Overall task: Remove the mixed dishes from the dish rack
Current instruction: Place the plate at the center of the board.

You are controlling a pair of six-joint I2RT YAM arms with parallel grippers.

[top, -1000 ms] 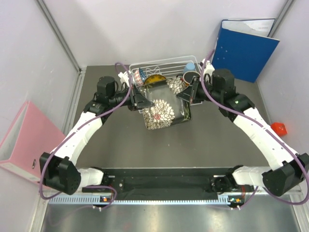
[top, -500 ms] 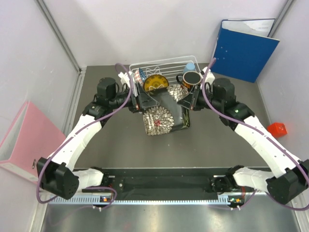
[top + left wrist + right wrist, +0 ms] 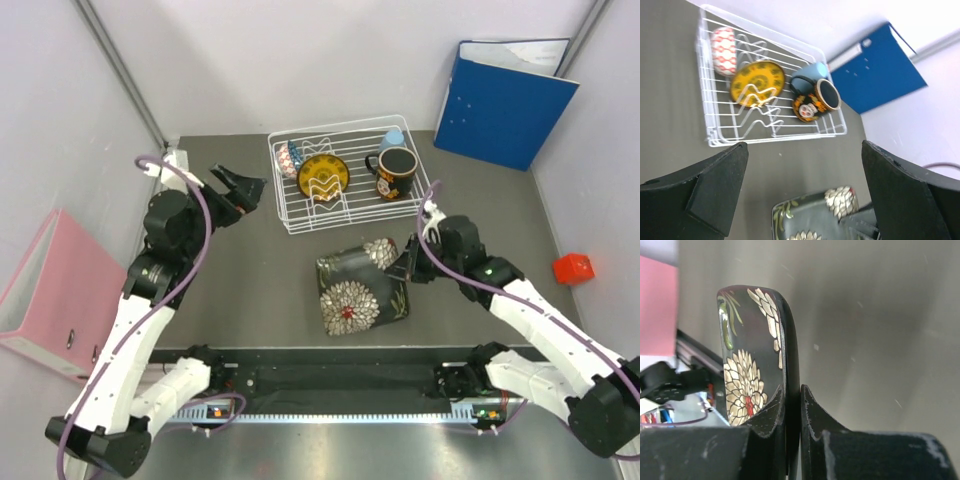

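Seen from above, a black square floral plate (image 3: 360, 288) is held face up over the dark tabletop (image 3: 250, 270), in front of the white wire dish rack (image 3: 300, 222) and well clear of it. The plate is square, so it has no real long axis. It is turned slightly, with one edge facing the rack. The right gripper (image 3: 405, 265) pinches the plate's right edge.

The right wrist view shows what the top view cannot: the plate (image 3: 752, 370) edge-on, its rim clamped between the two fingers (image 3: 772, 412), flowers on one face. The plate does not rest fully on the tabletop.

The left gripper (image 3: 243, 192) hangs over the tabletop left of the rack, its fingers spread wide and holding nothing.

The left wrist view looks between those fingers (image 3: 715, 185) onto the rack (image 3: 707, 100), showing the dishes more closely. A red-and-white patterned bowl (image 3: 724, 44) sits at one end. A yellow patterned plate (image 3: 757, 82) is propped in the zigzag slots beside it. A light blue cup (image 3: 807, 76) and a dark patterned mug (image 3: 815, 100) sit touching at the other end. The rack's long axis runs left to right in the top view.

A blue binder (image 3: 505, 100) stands behind the rack to the right, and a pink binder (image 3: 50, 290) lies at far left.
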